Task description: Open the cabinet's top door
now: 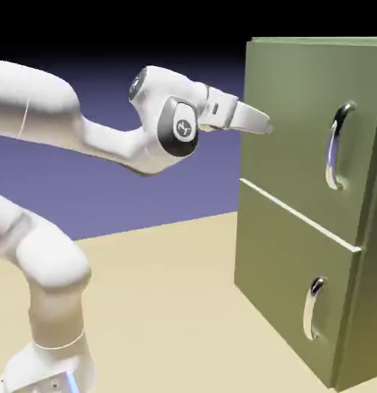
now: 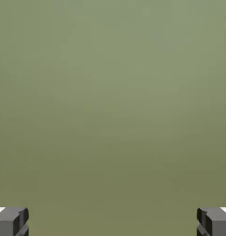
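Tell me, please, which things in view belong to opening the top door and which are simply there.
Part of the job:
- top door
- its long chrome handle
- open gripper

Simply there:
- lower door
- its smaller handle

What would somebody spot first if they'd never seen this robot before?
Probably the big white robot arm, filling the exterior view's left and stretching toward the olive-green cabinet on the right. Next, the two shiny curved handles: a longer one on the top door, a shorter one below.
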Controlling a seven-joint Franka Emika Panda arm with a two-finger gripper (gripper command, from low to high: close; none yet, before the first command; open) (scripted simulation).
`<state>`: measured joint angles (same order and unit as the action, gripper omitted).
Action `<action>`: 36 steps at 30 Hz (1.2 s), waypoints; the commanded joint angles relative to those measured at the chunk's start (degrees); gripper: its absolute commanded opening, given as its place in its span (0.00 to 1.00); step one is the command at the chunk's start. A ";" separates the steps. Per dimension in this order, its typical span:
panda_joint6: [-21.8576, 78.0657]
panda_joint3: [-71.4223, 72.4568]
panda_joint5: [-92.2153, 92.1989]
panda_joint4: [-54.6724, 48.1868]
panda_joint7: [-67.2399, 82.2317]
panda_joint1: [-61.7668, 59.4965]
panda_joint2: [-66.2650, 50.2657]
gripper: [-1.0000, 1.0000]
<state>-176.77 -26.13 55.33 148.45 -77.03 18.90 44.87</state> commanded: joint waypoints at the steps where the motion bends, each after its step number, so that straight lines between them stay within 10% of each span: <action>1: -0.12 -1.18 2.50 -0.57 -1.56 0.82 0.55 0.50; 36: -4.29 -40.66 86.09 -19.53 -53.79 28.34 19.00 0.50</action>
<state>-181.06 -66.79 141.43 128.92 -130.82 47.24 63.88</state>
